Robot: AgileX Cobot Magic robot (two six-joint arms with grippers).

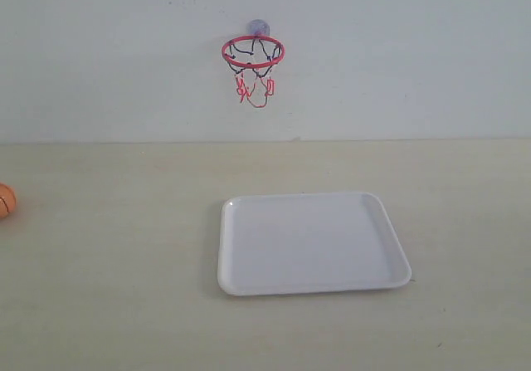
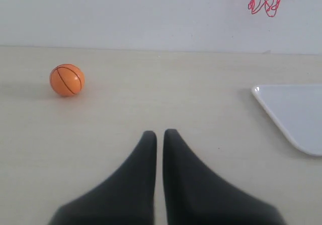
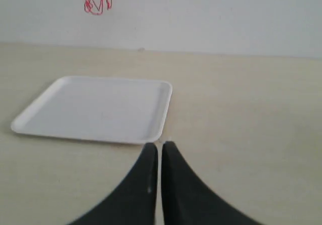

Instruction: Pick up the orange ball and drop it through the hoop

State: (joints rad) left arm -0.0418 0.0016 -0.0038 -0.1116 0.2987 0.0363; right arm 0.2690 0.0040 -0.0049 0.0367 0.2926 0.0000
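The orange ball [image 1: 5,200] lies on the table at the far left edge of the exterior view, half cut off. In the left wrist view the ball [image 2: 67,80] rests well ahead of my left gripper [image 2: 160,133], off to one side, and the gripper is shut and empty. The hoop [image 1: 252,51] with its red ring and dangling net hangs on the back wall by a bluish suction cup. Only the net's ends show in the wrist views [image 2: 263,3] [image 3: 97,2]. My right gripper [image 3: 159,145] is shut, empty, just short of the tray's near corner. Neither arm shows in the exterior view.
A white tray [image 1: 235,281] lies flat on the beige table below the hoop, nothing on it. Its corner [image 2: 282,119] shows in the left wrist view and most of it [image 3: 162,124] in the right wrist view. A plain wall backs the table.
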